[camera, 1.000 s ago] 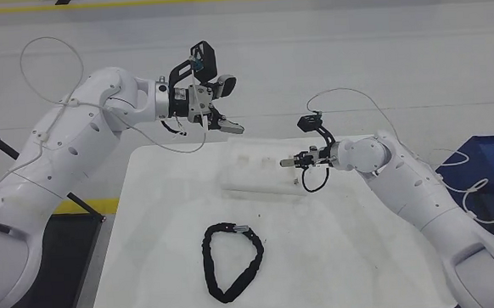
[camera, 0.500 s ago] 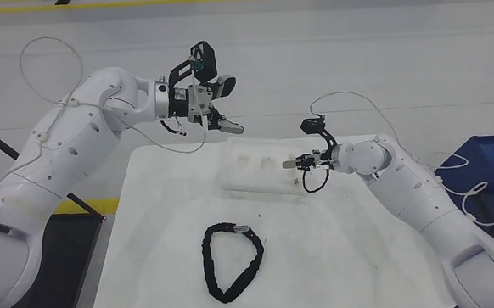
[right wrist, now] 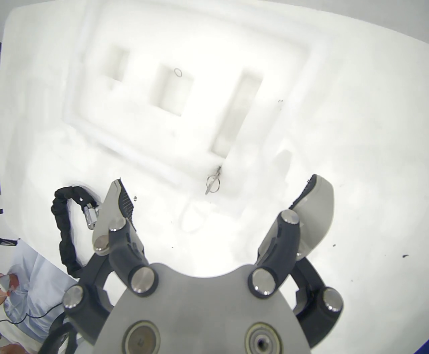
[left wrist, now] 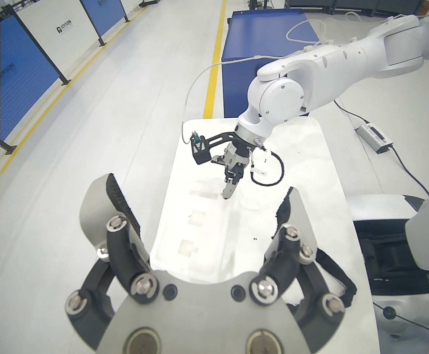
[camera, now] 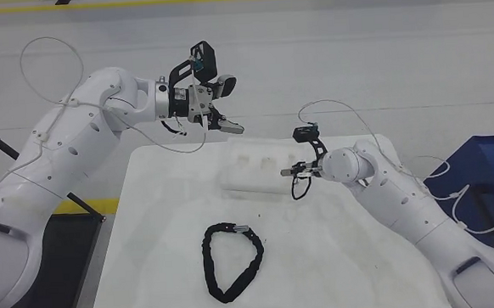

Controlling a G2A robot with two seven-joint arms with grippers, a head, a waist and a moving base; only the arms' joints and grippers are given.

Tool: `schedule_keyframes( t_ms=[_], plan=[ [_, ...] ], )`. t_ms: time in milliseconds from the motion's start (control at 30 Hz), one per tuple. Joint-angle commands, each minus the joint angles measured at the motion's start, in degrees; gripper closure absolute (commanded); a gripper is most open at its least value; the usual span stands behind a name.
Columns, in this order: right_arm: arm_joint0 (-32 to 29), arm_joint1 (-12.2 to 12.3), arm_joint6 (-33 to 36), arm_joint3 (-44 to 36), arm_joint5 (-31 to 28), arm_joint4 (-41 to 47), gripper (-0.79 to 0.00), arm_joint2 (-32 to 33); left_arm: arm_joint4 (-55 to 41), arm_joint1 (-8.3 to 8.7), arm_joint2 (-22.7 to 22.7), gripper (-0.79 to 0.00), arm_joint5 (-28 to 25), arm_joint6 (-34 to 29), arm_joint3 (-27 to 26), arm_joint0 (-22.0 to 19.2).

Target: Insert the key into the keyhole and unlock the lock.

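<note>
A small metal key on a wire ring (right wrist: 213,182) lies on the white foam tray (right wrist: 110,140), just below its long slot. My right gripper (right wrist: 218,197) hangs open right above the key, a finger on either side of it and clear of it; it is the gripper (camera: 285,171) at the tray's right end. The black chain lock (camera: 231,261) lies in a loop on the white table, its metal lock body (right wrist: 89,216) well away from my right gripper's finger. My left gripper (left wrist: 201,208) is open and holds nothing, raised over the table's far left edge (camera: 226,125).
The foam tray (camera: 257,177) has several rectangular recesses; a small ring (right wrist: 178,72) lies in one. A blue cabinet (left wrist: 268,50) stands beyond the table's right end. A power brick with its cable (left wrist: 373,137) lies on the floor.
My right gripper has moved left and lower toward the tray's right end. The left arm and the chain lock have not moved.
</note>
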Motion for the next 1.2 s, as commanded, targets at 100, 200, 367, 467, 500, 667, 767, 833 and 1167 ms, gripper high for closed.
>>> schedule_keyframes(
  t_ms=[100,200,367,467,500,667,767,833,1167],
  plan=[
    [-0.44,-0.67,2.01,-1.58,2.41,-1.38,-0.785,-0.93,0.0,0.0,0.0,-0.785,0.0,0.0,0.0,0.0],
    [-0.5,-1.25,2.27,-1.75,3.18,-2.03,-0.785,-1.54,0.0,0.0,0.0,-0.785,0.0,0.0,0.0,0.0],
    [-0.22,-2.22,2.82,-0.42,3.82,-2.57,-0.711,-2.16,0.0,0.0,0.0,-0.785,0.0,0.0,0.0,0.0],
    [0.16,-2.82,3.12,0.44,4.72,-3.8,-0.563,-2.79,0.0,0.0,0.0,-0.785,0.0,0.0,0.0,0.0],
    [0.28,-3.02,3.23,0.6,5.16,-4.2,-0.511,-2.98,0.0,0.0,0.0,-0.785,0.0,0.0,0.0,0.0],
    [0.37,-3.87,2.92,1.72,7.2,-4.95,-0.376,-3.08,0.0,0.0,0.0,-0.785,0.0,0.0,0.0,0.0],
    [0.39,-4.24,3.14,2.22,7.95,-5.57,-0.348,-3.08,0.0,0.0,0.0,-0.785,0.0,0.0,0.0,0.0],
    [0.38,-4.49,3.27,2.43,8.14,-5.9,-0.336,-3.09,0.0,0.0,0.0,-0.785,0.0,0.0,0.0,0.0],
    [0.42,-6.08,2.45,5.34,8.39,-6.36,-0.231,-3.04,0.0,0.0,0.0,-0.785,0.0,0.0,0.0,0.0]
  ],
)
